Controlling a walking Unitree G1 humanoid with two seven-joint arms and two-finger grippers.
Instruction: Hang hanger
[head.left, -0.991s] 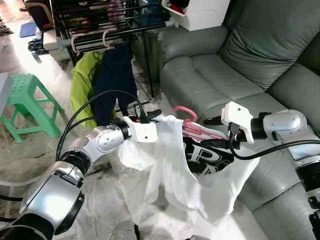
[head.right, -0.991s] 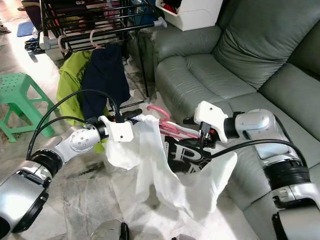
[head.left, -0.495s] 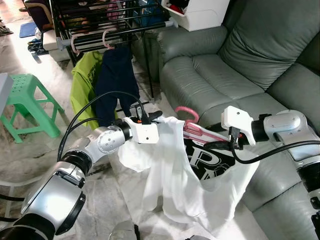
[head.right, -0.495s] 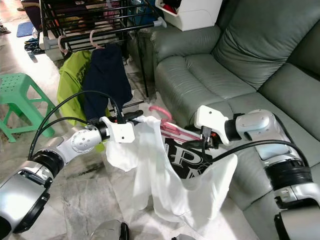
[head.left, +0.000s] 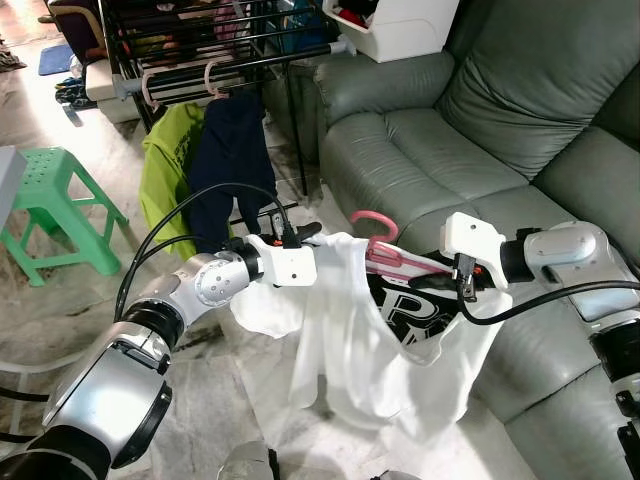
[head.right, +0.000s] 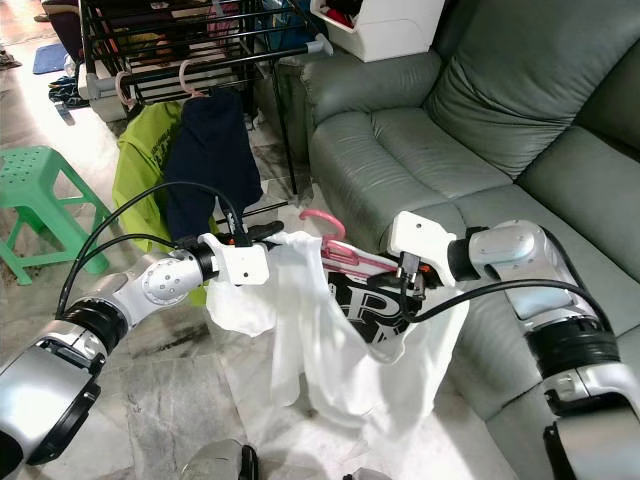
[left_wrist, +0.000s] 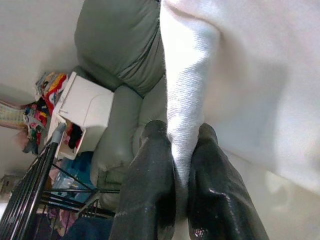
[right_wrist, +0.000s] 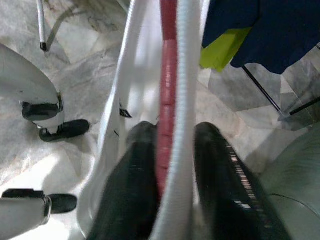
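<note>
Short of the drying rack and well apart from its rails: pink hanger carried roughly level between both arms, hook pointing up, white T-shirt draped over it and sagging low.

Left gripper: pinches narrow on a rolled fold of the shirt, at the end of the hanger nearer the rack. Holds cloth alone there, no plastic between the fingers as far as can be seen. Right gripper: clamps the hanger's pink arm at the end farther from the rack, with a white edge of the shirt lying along it in the same grip.

Judged risks from here:

- Risk of the shirt sliding off on the way to the rack. Grips only fabric on the near end, so any pull apart between the arms may drag the shoulder off the hanger rather than carry it.
- Risk of the hanger twisting in the right gripper's hold. Bears part of the weight from one arm of the hanger, with cloth in the pinch to make it slippery.
- Risk of missing the rail. Needs the hook lifted above the rail, with about half the rail free beside the navy garment and lime garment already hung there.
- Risk of the hanging hem snagging on the rack's lower bars or catching those garments.
</note>
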